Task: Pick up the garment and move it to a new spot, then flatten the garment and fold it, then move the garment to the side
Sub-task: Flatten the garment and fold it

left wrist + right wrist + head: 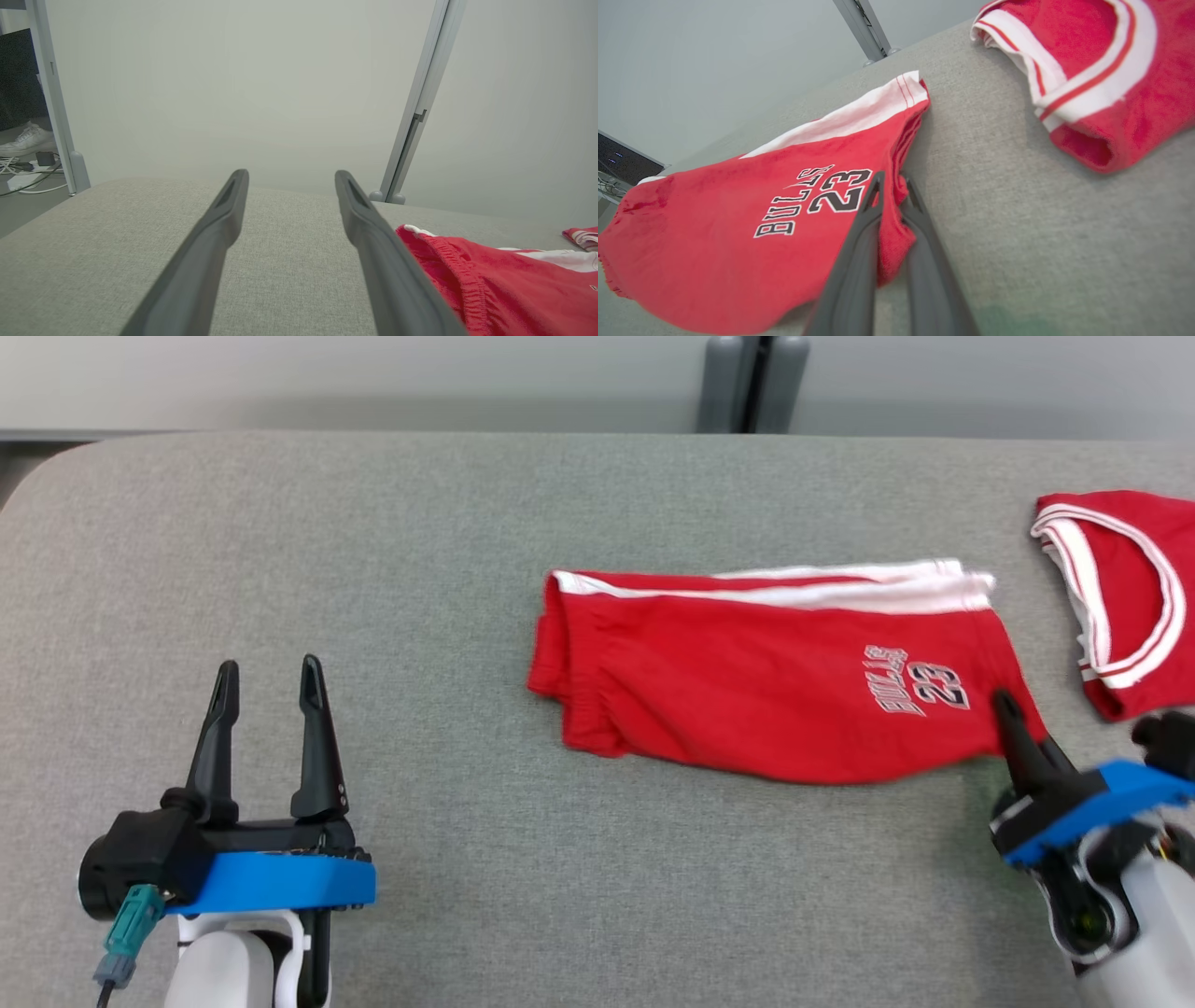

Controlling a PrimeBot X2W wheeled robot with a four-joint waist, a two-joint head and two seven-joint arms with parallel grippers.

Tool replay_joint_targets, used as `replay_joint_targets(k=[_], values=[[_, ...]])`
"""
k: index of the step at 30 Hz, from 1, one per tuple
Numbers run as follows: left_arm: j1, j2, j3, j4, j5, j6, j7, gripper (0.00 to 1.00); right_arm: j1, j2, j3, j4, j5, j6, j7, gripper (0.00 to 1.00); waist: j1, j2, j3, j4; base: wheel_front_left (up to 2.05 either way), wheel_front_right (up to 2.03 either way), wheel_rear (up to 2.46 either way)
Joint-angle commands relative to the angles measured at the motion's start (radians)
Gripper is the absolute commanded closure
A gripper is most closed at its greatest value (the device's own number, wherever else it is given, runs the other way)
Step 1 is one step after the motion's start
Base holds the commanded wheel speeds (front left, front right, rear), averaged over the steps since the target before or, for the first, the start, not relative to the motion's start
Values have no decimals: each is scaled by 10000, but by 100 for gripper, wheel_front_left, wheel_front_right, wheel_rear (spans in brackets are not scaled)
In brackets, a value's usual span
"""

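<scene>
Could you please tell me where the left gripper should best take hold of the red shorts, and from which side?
Probably the gathered waistband corner of the red shorts, nearest the open left gripper, coming in low from the robot's left. That end lies free and bunched, opposite the end the right gripper pinches.

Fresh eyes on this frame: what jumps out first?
The red shorts printed BULLS 23 lie right of centre on the grey table, and the right gripper is pinched on their near right corner. Next comes a second red-and-white garment at the table's far right edge, apart from the shorts. The left gripper stands open at lower left, touching no cloth.
</scene>
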Motion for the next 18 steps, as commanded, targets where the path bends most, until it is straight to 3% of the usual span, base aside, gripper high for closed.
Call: replay_joint_targets(k=[1,9,18], values=[[129,14,73,-37,44,-48,-24,0,487,53,-300,-220,57,6,-63,100,1,0,-145,-141,0,0,0],[319,9,31,-110,101,-68,-24,0,1747,410,-1700,-938,-428,6,299,100,1,0,-260,-216,0,0,0],[309,0,-74,-54,86,-90,-24,0,957,1318,-2131,-1673,-1135,8,743,100,1,0,-417,17,0,0,0]])
